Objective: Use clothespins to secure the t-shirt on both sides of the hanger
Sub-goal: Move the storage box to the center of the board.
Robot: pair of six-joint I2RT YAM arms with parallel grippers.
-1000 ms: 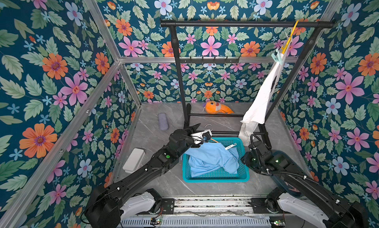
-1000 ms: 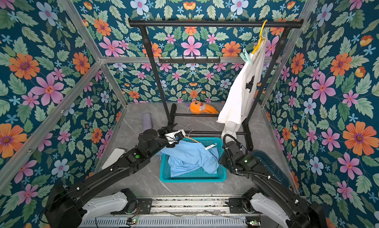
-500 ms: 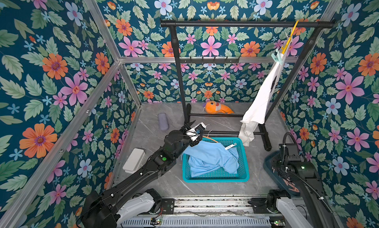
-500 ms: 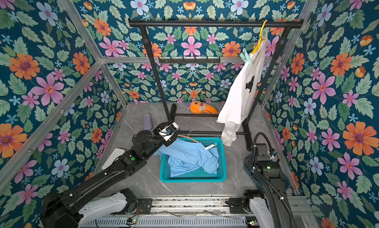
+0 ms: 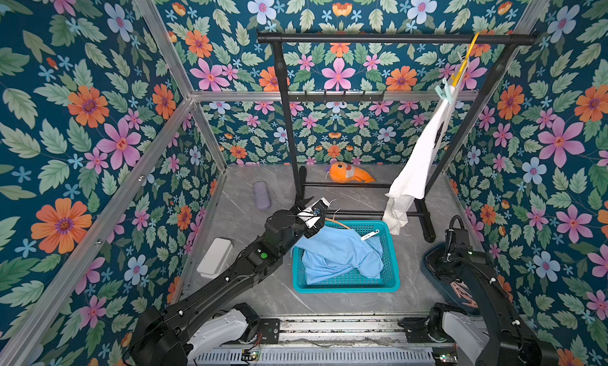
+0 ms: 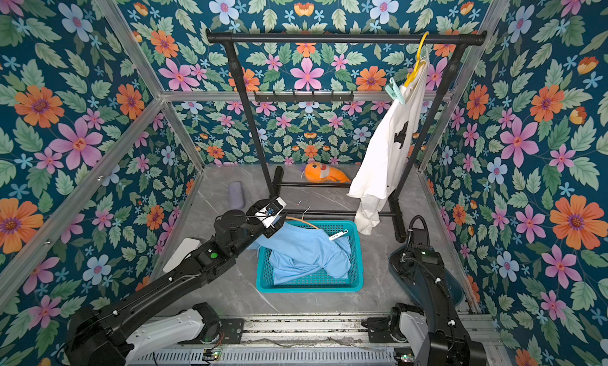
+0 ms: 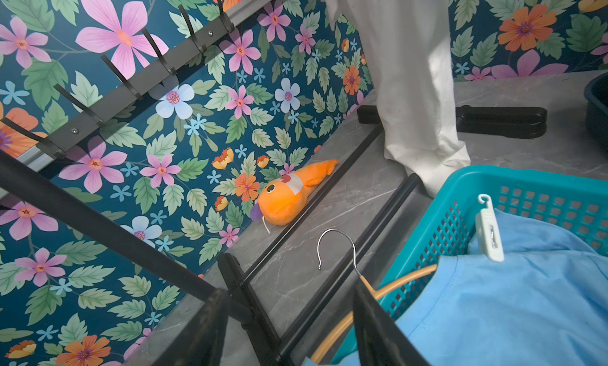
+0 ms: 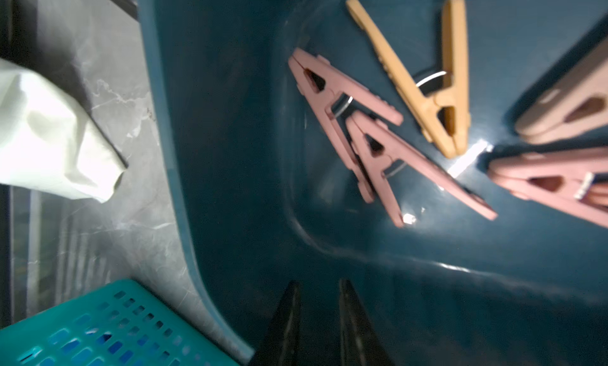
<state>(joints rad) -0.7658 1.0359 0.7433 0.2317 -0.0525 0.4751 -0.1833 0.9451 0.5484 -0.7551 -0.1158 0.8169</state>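
A light blue t-shirt [image 5: 339, 252] [image 6: 306, 249] lies crumpled in the teal basket [image 5: 345, 287] on a wooden hanger [image 5: 339, 223] [image 7: 408, 277]. A white clothespin [image 5: 370, 235] [image 7: 489, 231] is clipped on its far shoulder. My left gripper [image 5: 314, 218] [image 7: 291, 321] is open at the hanger's neck, one finger beside the metal hook. The right gripper [image 8: 320, 315] hangs over the dark blue bin [image 8: 230, 150], jaws narrowly apart and empty. Pink clothespins [image 8: 342, 117] [image 8: 411, 170] and a yellow one [image 8: 437, 84] lie in the bin ahead of it.
A black rack [image 5: 394, 38] carries a white t-shirt [image 5: 418, 163] on a yellow hanger with a mint clothespin [image 5: 442, 91]. On the floor lie an orange plush fish [image 5: 348, 173], a purple roll [image 5: 262, 194] and a white box [image 5: 215, 257].
My right arm swung from the basket's right edge out to the dark bin and its jaws narrowed. The left gripper shifted slightly at the hanger's hook.
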